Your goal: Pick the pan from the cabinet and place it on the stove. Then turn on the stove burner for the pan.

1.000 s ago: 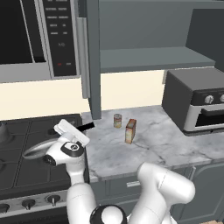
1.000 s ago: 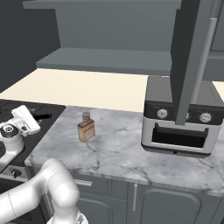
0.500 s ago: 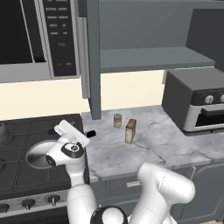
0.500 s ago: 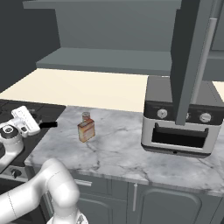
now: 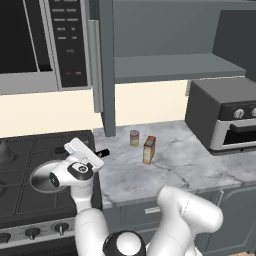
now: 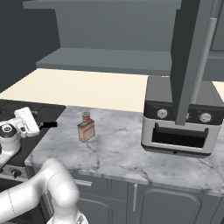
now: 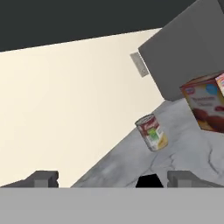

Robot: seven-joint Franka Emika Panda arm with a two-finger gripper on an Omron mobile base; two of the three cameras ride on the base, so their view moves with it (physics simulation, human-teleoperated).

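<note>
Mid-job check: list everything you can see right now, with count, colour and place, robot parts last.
pan: 1, shiny steel with black handle, on the stove's right grate, handle pointing toward the counter
stove: 1, black, steel knob strip at front, left of the counter
cabinet: 1, grey, doors open, above the counter
microwave: 1, black and silver, above the stove
counter: 1, grey marble
tin can: 1, small, on the counter near the wall
box: 1, orange-brown, just in front of the can
toaster oven: 1, dark, on the counter's right end
end effector: 1, white, jaws open, over the pan handle, holding nothing
</note>
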